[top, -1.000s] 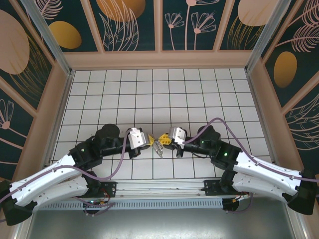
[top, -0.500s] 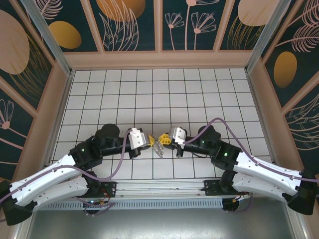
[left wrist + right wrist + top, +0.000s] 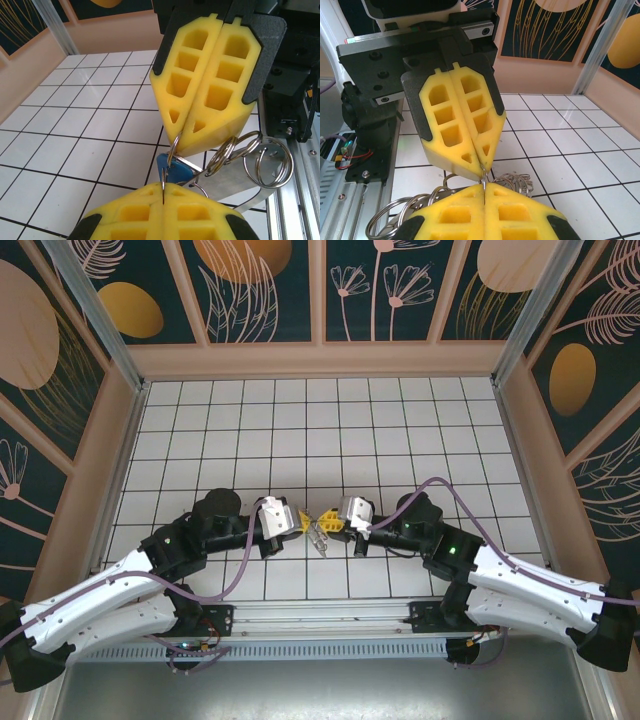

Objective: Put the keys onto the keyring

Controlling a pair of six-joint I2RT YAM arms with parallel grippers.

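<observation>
The left gripper [image 3: 163, 196] has its yellow pads [image 3: 125, 215] pressed flat together. A thin wire loop of the keyring [image 3: 227, 150] goes into their seam, so it has hold of that loop. Tip to tip with it, the right gripper [image 3: 181, 140] is closed the same way and the same loop enters its seam. The two arms therefore pinch one ring between them, almost touching.

In the right wrist view the loop shows as a short upright line between the right gripper [image 3: 485, 194] below and the left gripper [image 3: 481, 161] above. It stands edge-on, with its plane along the line joining the two tips.

The key [image 3: 172, 172] sits in that narrow gap. Its blue head is right against the loop, just under the right gripper's tip and just above the left pads, about equally near both. Its blade is mostly hidden, so I cannot tell its long axis, nor whether the head is threaded on the loop or only lies beside it.

The other rings fan out to both sides, towards the near rail and away from it, with a pale flat tab [image 3: 240, 189] under them. From above, the left gripper [image 3: 298, 522] and right gripper [image 3: 326, 521] meet over the table [image 3: 300, 420] a little nearer its front edge than its back, and the keyring [image 3: 318, 537] hangs just below them.

I judge that the next move turns on sliding the head along the loop's wire, so both grips need to hold firm.
</observation>
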